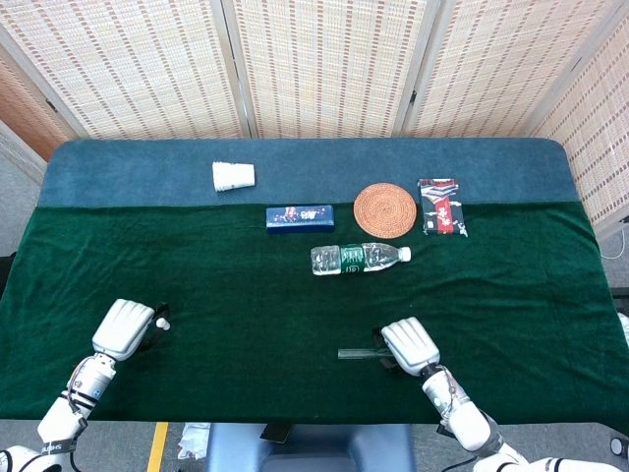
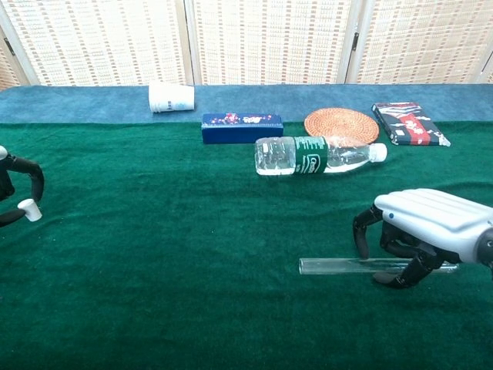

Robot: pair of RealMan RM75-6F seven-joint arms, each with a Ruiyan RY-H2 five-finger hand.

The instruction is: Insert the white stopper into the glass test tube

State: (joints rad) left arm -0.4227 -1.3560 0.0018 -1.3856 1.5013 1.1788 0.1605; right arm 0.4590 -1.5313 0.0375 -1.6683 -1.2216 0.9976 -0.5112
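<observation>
the left robot hand point(image 2: 14, 189) pinches the white stopper point(image 2: 29, 210) at the table's point(image 1: 246, 305) near left edge. the right robot hand point(image 2: 420, 231) curls its fingers around the glass test tube point(image 2: 331, 266), which lies flat on the green cloth (its open end points left), near the water bottle point(image 2: 316, 156).

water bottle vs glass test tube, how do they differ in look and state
The water bottle is fat, green-labelled and white-capped, lying untouched; the glass test tube is thin, bare and uncapped, with the right hand's fingers around its middle. Both are clear and lie on their sides on the green cloth.
</observation>
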